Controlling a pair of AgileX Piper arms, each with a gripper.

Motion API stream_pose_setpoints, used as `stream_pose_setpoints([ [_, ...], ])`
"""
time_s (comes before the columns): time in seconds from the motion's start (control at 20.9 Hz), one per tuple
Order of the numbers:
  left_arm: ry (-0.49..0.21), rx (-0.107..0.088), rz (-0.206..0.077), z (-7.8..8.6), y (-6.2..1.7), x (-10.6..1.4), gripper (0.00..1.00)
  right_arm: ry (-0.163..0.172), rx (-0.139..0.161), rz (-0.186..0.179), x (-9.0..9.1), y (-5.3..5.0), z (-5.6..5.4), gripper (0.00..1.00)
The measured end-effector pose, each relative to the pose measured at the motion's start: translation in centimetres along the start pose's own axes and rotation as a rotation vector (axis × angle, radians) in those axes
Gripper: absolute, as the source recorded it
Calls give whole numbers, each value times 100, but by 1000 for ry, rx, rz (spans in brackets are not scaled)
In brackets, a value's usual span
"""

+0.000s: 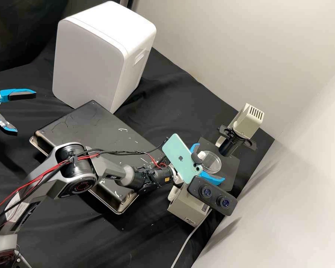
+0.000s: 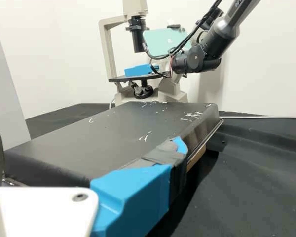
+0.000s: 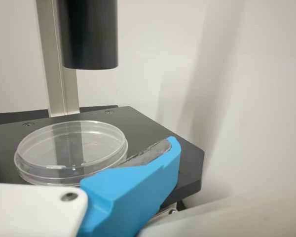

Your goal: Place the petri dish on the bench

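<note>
A clear, lidded petri dish [image 1: 211, 162] [image 3: 71, 148] lies on the black stage of a microscope [image 1: 197, 208], under the dark objective [image 3: 88, 32]. My right gripper [image 1: 205, 166] [image 3: 81, 155] is at the stage, open, with one blue finger [image 3: 138, 185] on each side of the dish. A narrow gap separates the visible finger's pad from the dish rim. The other finger is hidden in the right wrist view. My left gripper [image 1: 14, 111] [image 2: 86, 143] hangs open and empty at the far left, above the black cloth.
A flat dark tray [image 1: 89, 130] [image 2: 118, 133] lies between the arms. Behind it stands a white box [image 1: 100, 56]. A mint phone [image 1: 180, 156] is mounted on the right wrist. White walls close in right behind and beside the microscope.
</note>
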Motion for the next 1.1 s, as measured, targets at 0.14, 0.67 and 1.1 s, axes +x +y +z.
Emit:
stream_pose_setpoints([
  [0.14, -1, 0, 0, 2, 0, 1, 100, 0, 0, 0, 0, 0, 0, 100],
  [0.67, -10, 4, -9, 11, -19, 12, 100, 1, 45, -4, 0, -4, -1, 0],
  [1.1, -11, 17, -9, 13, -19, 13, 100, 1, 46, -4, 0, -4, -1, 0],
])
